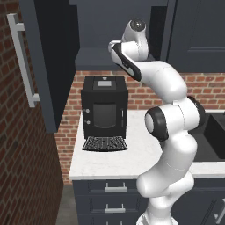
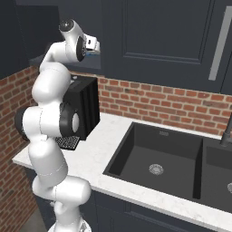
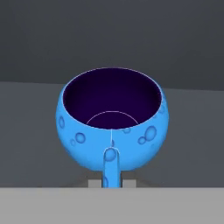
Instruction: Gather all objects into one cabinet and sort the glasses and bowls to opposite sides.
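Blue vessel: upright on cabinet shelf, dead ahead of claw, apparently pinching its handle

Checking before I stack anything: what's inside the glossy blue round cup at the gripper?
The glossy blue round cup looks empty: a dark purple inside with a pale ring at the bottom. The near wall hides part of its floor.

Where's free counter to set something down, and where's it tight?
Bare white counter between the coffee machine and the sink, and the strip before the machine. Tight: the open shelf, where the arm reaches the blue cup.
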